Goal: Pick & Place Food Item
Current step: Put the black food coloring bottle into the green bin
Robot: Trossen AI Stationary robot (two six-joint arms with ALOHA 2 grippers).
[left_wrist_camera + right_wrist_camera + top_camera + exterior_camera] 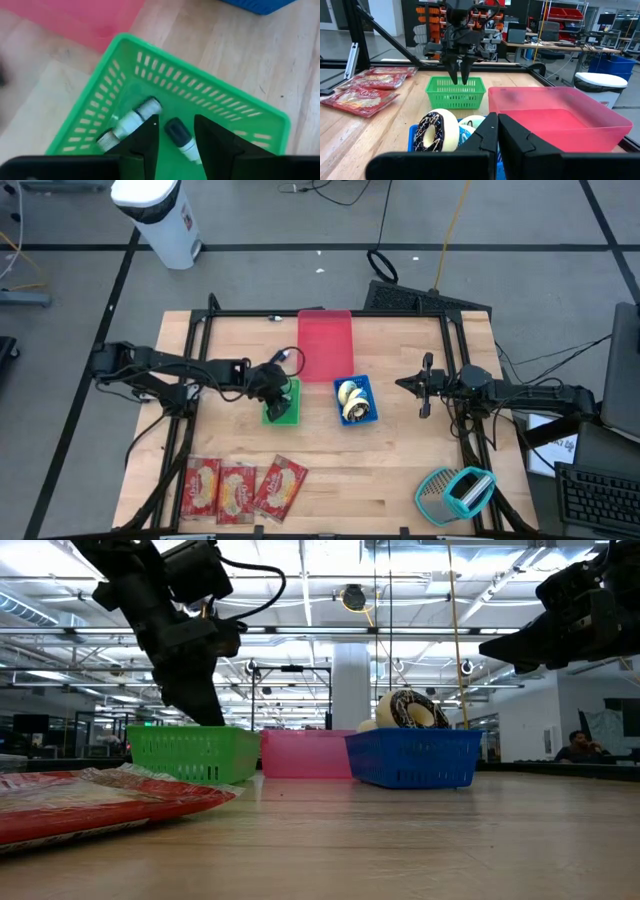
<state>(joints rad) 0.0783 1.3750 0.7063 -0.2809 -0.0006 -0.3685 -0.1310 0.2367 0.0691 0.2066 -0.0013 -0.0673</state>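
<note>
A green basket [283, 402] stands on the table left of centre. On its floor lie two white cylinder-shaped pieces with dark ends, close together, and a third apart from them. My left gripper [176, 122] points down into the basket, open, with its fingertips on either side of the dark end of the third piece. In the right wrist view my left gripper [461, 79] reaches just inside the basket's rim. My right gripper [415, 384] hangs level above the table's right side, shut and holding nothing.
A blue basket [366, 412] with doughnuts [436, 131] stands right of the green one. A pink bin [325, 345] stands behind them. Three red packets [240, 487] lie at the near left. A teal and grey object [455, 493] lies at the near right.
</note>
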